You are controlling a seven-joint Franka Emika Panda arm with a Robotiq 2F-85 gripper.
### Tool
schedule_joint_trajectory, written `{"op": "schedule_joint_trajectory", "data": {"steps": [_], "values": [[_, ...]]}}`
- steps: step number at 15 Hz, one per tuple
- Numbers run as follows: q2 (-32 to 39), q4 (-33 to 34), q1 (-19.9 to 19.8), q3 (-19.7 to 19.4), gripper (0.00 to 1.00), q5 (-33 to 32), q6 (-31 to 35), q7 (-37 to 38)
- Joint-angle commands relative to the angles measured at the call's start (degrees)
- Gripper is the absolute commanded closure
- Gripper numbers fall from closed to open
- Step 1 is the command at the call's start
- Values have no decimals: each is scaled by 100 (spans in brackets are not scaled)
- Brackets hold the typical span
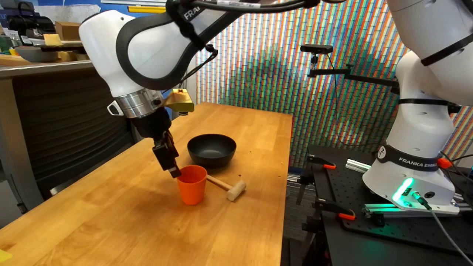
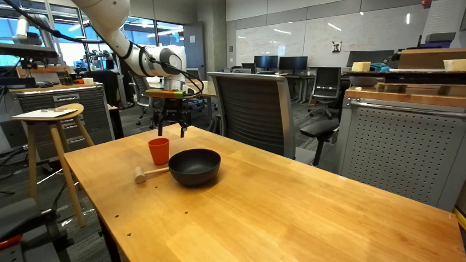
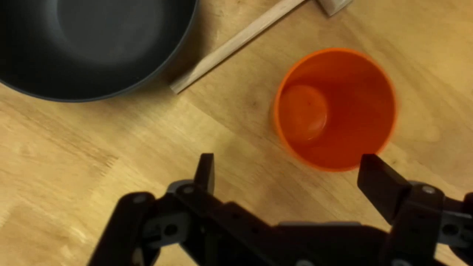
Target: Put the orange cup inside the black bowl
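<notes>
"Fingers point(image 3: 382, 187): in what state?"

"Released, standing wide apart. In the wrist view the orange cup point(image 3: 334, 111) lies mostly beyond their gap, offset toward one finger, whose tip overlaps the rim; contact cannot be told."

"And the cup's position?"

"Upright on the bench point(image 2: 276, 207), near but apart from the black bowl point(image 2: 194, 167), the handle of the wooden mallet point(image 3: 247, 36) extending between them."

Close above, my wrist view looks down past my pincer point(image 3: 286, 160) onto cup point(image 3: 336, 111) and bowl point(image 3: 107, 40). Both exterior views share these from farther off, slanting over the desk point(image 2: 291, 207): facing a striped backdrop point(image 1: 266, 85) in an exterior view, a whiteboard point(image 2: 324, 36) in an exterior view.
</notes>
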Motion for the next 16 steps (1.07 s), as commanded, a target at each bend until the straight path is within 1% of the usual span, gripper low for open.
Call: {"op": "schedule_joint_trajectory", "data": {"steps": [1,3,7,11,16], "values": [[917,1368,-32,-147,0,84,-688,-213],[1190,1839,-91,-146,0,178,-1080,-320],[1295,2147,-196,-23,0,456,-1626,-554],[1150,2163,-162,92,0,695,-1902,-643],[910,2102,-87,204,0,774,-1928,-630]]}}
